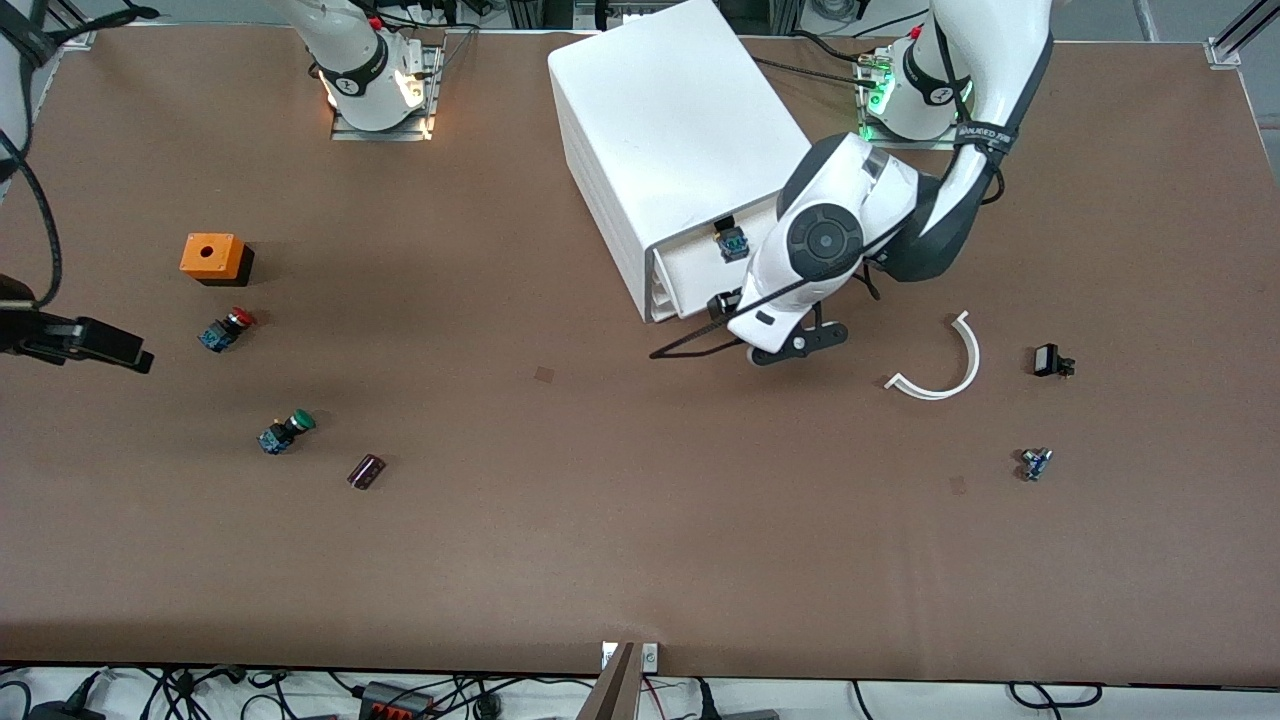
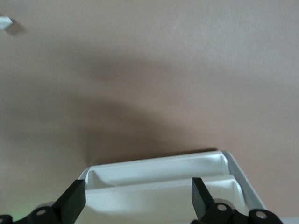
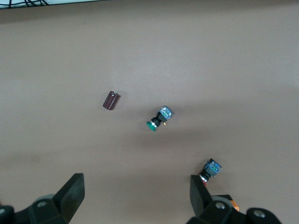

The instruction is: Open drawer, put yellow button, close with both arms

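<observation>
Top drawer (image 1: 690, 265) of the white cabinet (image 1: 670, 120) is seen pulled out a little. A small part w/ blue base and black body lies in it, near the edge toward the left arm's end. It is taken to be the yellow button (image 1: 733, 243), but its cap is not shown.

L gripper (image 2: 138, 182) is held in front of the cabinet at the drawer front, fingers (image 2: 74, 198) spread wide w/ nothing between them. In the left wrist view the white tray edges are framed between the two fingers. Contact w/ the drawer can't be told.

R gripper (image 3: 136, 179) is held over the table (image 1: 600, 560) at the right arm's end, fingers wide apart and empty. It hangs above the spot by the red button (image 1: 227, 328).

An orange box (image 1: 212, 257) w/ a hole in its top sits farther from the front camera than the red button. The green button (image 1: 285, 432) lies nearer to the camera, w/ a dark cylinder (image 1: 366, 471) just beside it.

Toward the left arm's end a white curved strip (image 1: 940, 365) lies on the table. A small black part (image 1: 1050, 361) is near it, and a small blue part (image 1: 1035, 463) lies nearer to the camera.
</observation>
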